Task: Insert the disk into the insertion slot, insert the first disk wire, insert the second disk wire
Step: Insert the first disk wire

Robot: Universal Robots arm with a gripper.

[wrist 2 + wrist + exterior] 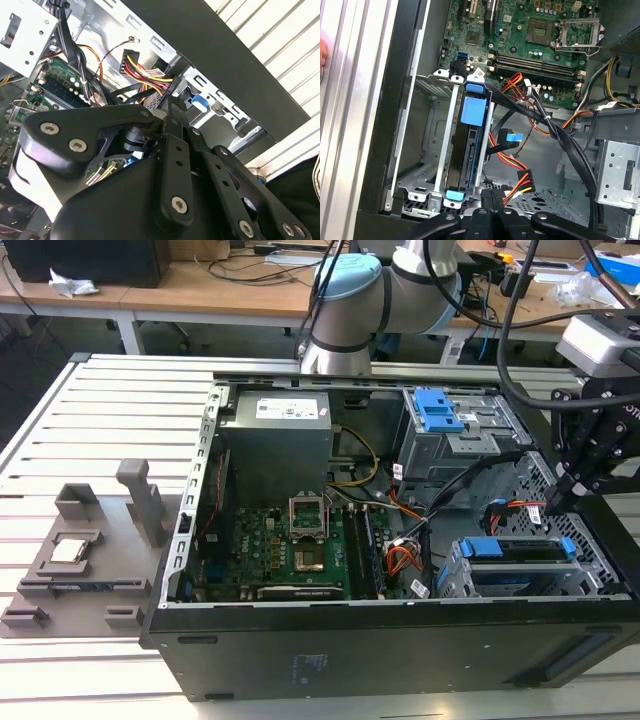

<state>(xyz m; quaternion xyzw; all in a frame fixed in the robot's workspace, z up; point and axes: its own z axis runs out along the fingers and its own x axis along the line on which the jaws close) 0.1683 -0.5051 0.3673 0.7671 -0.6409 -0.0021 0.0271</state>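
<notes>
Disk [468,150]: dark grey body, bright blue carrier; insertion slot [451,142]: silver sheet metal with a perforated hole pattern; case [350,660]: black; motherboard [290,550]: green; power supply [280,440]: grey with a white label. Wire bundle [512,172]: red, yellow, orange and black strands; taller bay [455,445]: grey, with a blue latch [438,410]. Gripper [492,197]: black; arm [350,300]: silver with pale blue caps; desk [100,420]: light grey, ribbed in parallel slats.
</notes>
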